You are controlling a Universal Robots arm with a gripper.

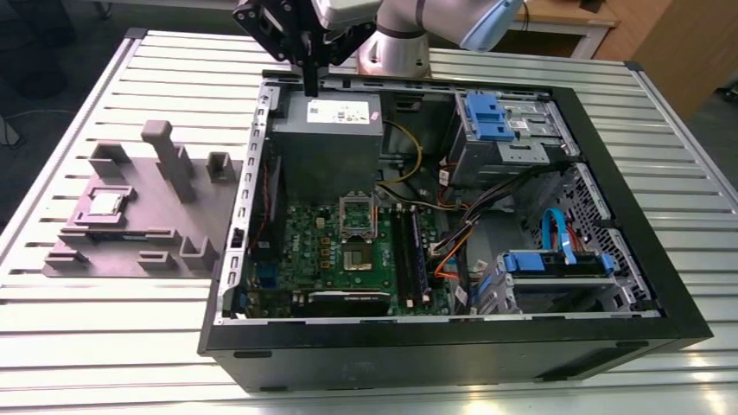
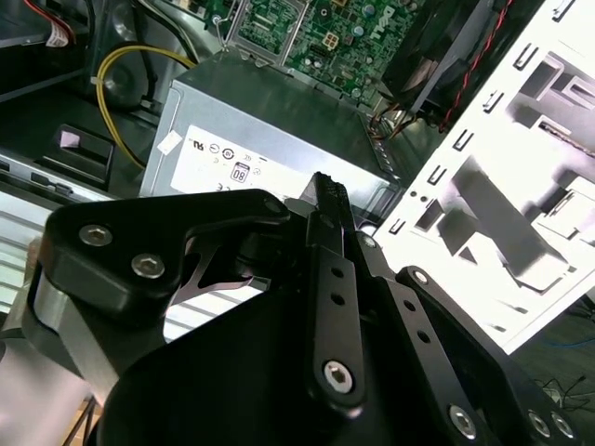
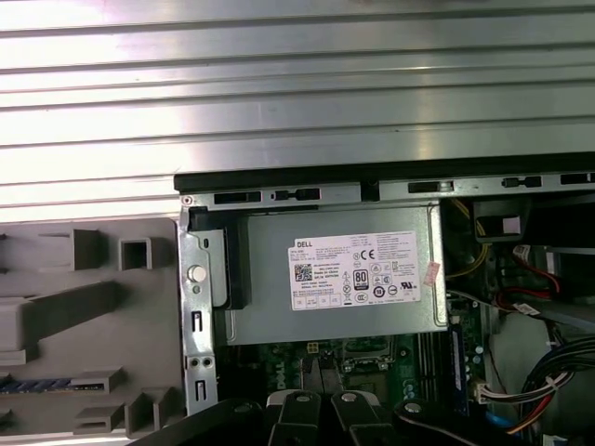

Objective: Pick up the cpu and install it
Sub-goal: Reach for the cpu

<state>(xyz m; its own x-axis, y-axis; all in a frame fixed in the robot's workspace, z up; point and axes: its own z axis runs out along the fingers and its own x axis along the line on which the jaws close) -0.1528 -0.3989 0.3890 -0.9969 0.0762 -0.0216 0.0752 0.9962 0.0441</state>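
Currently our gripper (image 1: 311,90) hangs clenched on nothing above the power supply (image 1: 334,138), at the far edge of the case (image 1: 438,346). We see the cpu (image 1: 107,203) lying flat on the grey block (image 1: 150,238), outside the case and well apart from the gripper, toward the exterior view's left.

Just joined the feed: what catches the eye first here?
The open computer case, green motherboard exposed, dominates the slatted table. The gripper hangs over its grey power supply, fingers together and empty. The cpu lies on the grey-purple fixture at the exterior view's left.
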